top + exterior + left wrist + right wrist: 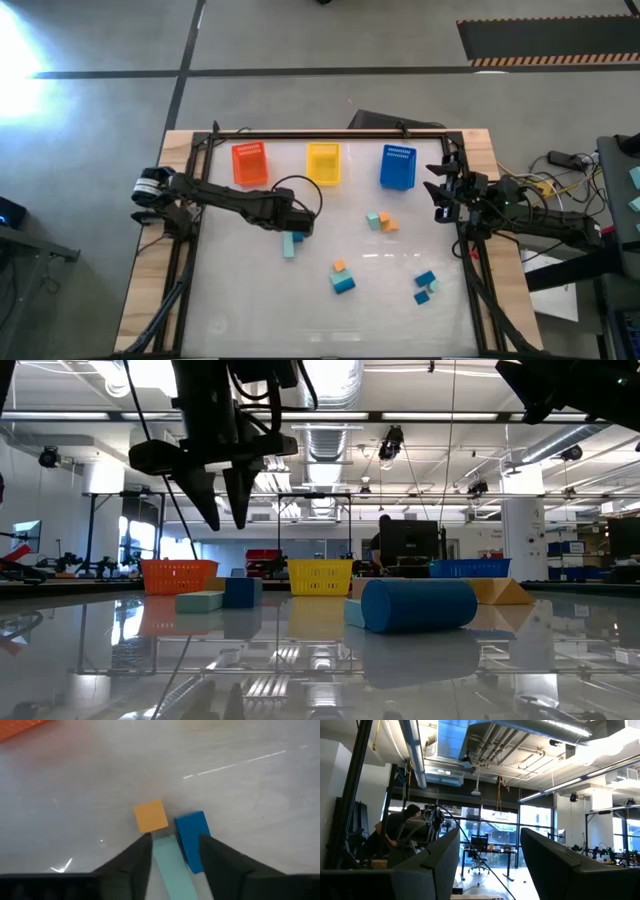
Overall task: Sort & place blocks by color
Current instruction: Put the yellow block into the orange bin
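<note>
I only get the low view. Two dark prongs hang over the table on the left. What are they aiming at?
Observer: That is the left pincer, open. Its wrist view shows a pale teal bar lying between its fingers, with a blue block against the bar and an orange cube just past them.
Operator: And the other arm? I see only a dark shape at the top right.
Observer: From above, the right pincer waits at the right edge of the table, beside the blue bin.
Operator: Is it carrying anything?
Observer: No. Its wrist view shows it open, with only the room between its fingers.
</note>
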Motion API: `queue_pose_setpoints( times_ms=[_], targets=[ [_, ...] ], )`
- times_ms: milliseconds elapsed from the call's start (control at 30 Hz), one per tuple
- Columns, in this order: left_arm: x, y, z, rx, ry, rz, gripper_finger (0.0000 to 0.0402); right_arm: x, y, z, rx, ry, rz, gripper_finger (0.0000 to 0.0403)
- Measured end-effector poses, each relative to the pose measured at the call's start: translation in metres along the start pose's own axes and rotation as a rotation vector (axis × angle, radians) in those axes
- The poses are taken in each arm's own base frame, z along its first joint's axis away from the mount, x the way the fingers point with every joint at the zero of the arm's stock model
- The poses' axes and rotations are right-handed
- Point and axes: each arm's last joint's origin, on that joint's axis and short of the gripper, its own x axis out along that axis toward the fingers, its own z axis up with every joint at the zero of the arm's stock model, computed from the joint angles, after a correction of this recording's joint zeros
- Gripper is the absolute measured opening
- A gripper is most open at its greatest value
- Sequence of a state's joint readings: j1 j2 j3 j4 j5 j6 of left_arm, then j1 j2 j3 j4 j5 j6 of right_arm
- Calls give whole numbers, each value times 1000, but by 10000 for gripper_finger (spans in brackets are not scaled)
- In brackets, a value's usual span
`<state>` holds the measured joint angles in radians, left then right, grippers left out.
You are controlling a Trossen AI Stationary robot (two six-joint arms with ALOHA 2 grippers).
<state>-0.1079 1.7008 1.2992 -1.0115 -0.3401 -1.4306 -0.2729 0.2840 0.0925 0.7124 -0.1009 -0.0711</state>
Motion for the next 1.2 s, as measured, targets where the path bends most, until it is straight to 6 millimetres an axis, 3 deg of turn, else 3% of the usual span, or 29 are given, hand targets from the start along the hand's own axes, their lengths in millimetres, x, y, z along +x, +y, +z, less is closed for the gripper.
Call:
queue_pose_setpoints(
  times_ms=[233, 733, 1200],
  targets=[
    [21, 8, -3, -26, -9, 8, 222, 0, 0, 0, 0, 0, 0, 201],
    [53, 23, -3, -60, -40, 18, 226, 0, 0, 0, 0, 5, 0, 201],
    [62, 26, -6, -68, -48, -7, 226, 0, 0, -1, 0, 8, 1, 201]
  ],
)
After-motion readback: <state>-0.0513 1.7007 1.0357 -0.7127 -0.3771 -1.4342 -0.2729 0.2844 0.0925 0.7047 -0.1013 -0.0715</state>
